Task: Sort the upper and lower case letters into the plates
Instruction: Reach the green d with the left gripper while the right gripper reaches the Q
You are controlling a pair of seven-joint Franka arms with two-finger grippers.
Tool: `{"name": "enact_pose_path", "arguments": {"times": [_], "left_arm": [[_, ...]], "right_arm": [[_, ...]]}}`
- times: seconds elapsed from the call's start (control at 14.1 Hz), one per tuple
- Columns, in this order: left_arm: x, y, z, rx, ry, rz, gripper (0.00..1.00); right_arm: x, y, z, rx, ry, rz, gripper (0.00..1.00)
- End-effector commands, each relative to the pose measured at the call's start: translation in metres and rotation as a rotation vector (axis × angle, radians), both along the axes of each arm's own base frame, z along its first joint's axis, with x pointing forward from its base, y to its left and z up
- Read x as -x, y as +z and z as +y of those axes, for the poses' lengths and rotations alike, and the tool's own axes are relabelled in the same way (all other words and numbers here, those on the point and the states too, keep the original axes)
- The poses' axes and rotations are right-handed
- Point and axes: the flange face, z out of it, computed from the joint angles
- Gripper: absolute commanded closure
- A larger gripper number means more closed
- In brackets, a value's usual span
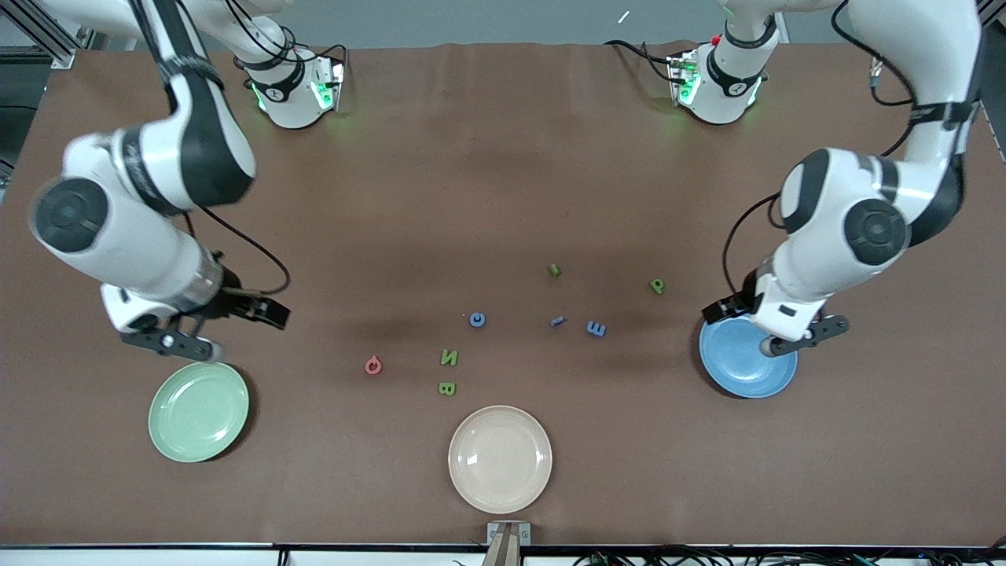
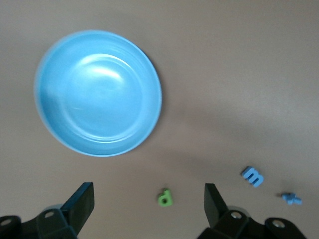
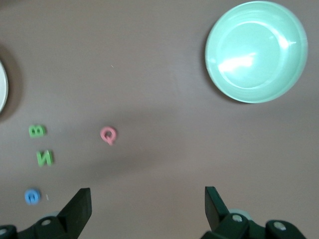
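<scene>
The left gripper (image 1: 802, 336) hangs above the table with its fingers spread wide and nothing between them, just over the edge of the blue plate (image 1: 743, 365). Looking down from its wrist, the closest piece is a green lower-case piece (image 2: 165, 198) lying between the fingertips on the table below; it reads as a "p" or a "d" depending on which way you face it. A little farther out from this hand lies a blue piece (image 2: 253, 176) that reads "E" from the front and "m" from the wrist, and past it a small blue piece (image 2: 291, 198) too tiny to read. One more green piece (image 1: 554, 270) lies farther from the front camera, also unreadable.

The right gripper (image 1: 185, 343) hovers with its fingers equally spread and empty, over the bare table just off the rim of the pale green plate (image 1: 198, 411). Outward from this hand, toward the middle of the table, comes the pinkish-red "Q" (image 1: 373, 365), then the green "N" (image 1: 449, 358) with the green "B" (image 1: 446, 388) just beside it, nearer the front camera. The blue piece (image 1: 477, 319) past them looks like a "c" or an "e"; I cannot tell which.

A cream plate (image 1: 500, 458) sits nearest the front camera, between the two arms. All three plates hold nothing.
</scene>
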Motion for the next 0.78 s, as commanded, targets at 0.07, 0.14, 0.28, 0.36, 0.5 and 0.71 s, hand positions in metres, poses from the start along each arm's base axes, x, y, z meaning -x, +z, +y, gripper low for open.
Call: {"name": "enact_pose_path", "arguments": {"times": [0.07, 0.14, 0.28, 0.36, 0.5, 0.71], "left_arm": [[0.034, -0.061, -0.013, 0.001, 0.038, 0.026, 0.08], [0.045, -0.074, -0.017, -0.001, 0.030, 0.035, 0.10], [0.060, -0.101, -0.020, -0.005, 0.030, 0.064, 0.17], [0.065, -0.115, -0.022, -0.007, 0.040, 0.080, 0.22], [0.077, -0.137, -0.038, 0.001, 0.030, 0.082, 0.26], [0.087, -0.171, -0.046, 0.006, 0.069, 0.099, 0.28]], "right_arm": [[-0.019, -0.096, 0.040, 0.005, -0.044, 0.001, 0.00], [-0.022, -0.123, 0.047, -0.004, -0.062, -0.006, 0.00], [-0.023, -0.173, 0.070, -0.007, -0.058, -0.026, 0.00], [-0.023, -0.191, 0.074, -0.015, -0.062, -0.035, 0.00], [-0.017, -0.216, 0.092, -0.016, -0.070, -0.033, 0.00], [-0.013, -0.239, 0.097, -0.013, -0.064, -0.028, 0.01]]}}
